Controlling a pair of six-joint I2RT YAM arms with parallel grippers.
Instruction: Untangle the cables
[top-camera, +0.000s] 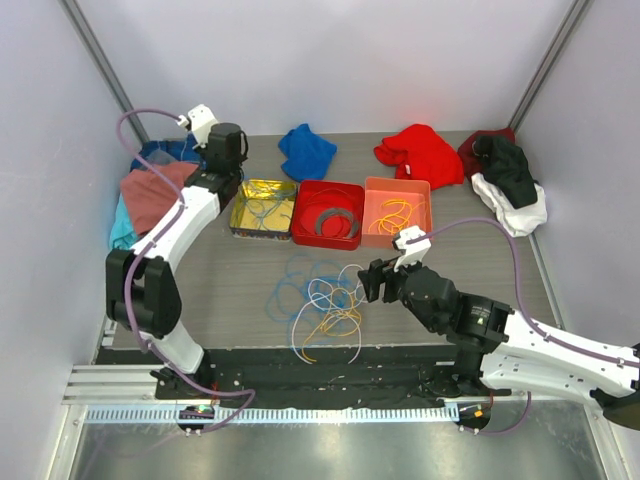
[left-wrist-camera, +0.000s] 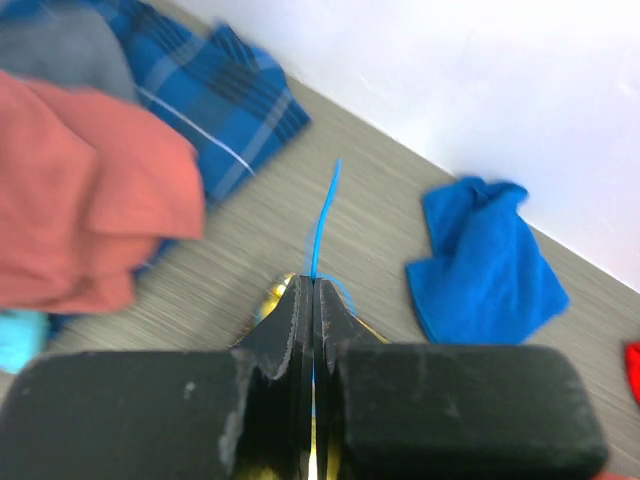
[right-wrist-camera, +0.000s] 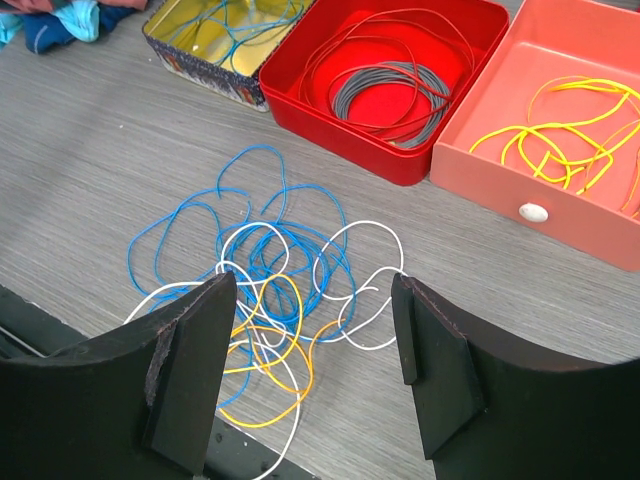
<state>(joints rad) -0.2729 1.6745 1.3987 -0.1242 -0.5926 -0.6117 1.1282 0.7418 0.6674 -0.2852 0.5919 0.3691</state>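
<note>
Partly done: left claw (left-wrist-camera: 313, 288) pinches a thin blue cable (left-wrist-camera: 322, 215) by the gold metal tin (right-wrist-camera: 205, 68), right claw (right-wrist-camera: 312, 288) gapes empty above the unsorted blue-white-orange cable tangle (right-wrist-camera: 268, 300).

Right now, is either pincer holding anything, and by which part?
The left pincer is shut on a thin blue cable, near one end; a short tip pokes out in front. The right pincer is open, holding nothing.

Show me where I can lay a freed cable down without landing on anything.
Bare table lies left of the cable tangle, toward the left arm, and between the orange box and the black-and-white cloth. Crowded: the centre, with the tangle just ahead of the open right fingers, and the row of boxes behind it.
</note>
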